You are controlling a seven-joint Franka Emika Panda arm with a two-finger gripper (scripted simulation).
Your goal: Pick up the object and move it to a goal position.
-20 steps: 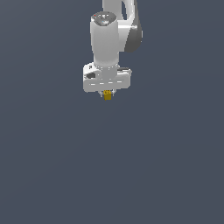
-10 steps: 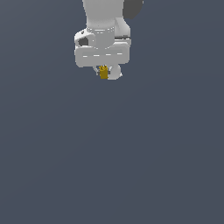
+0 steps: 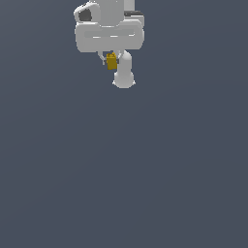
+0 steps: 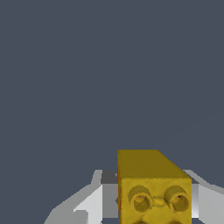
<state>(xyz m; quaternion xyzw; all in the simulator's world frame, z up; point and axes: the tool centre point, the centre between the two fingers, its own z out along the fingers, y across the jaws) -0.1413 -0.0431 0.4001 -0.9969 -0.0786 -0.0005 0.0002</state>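
The object [image 3: 112, 61] is a tiny mustard-yellow block hanging just under the white hand near the top of the exterior view. My gripper [image 3: 111, 60] is shut on it, high above the grey floor. In the wrist view the object [image 4: 151, 183] shows as a yellow brick with two round studs on its end face, held between the pale fingers [image 4: 94, 199]. No goal marker shows in either view.
A white rounded robot base stands just behind and below the hand in the exterior view. Plain dark grey floor [image 3: 126, 174] fills everything else.
The hand has risen with the object toward the top of the exterior view and looks larger, and the white base now shows beneath it.
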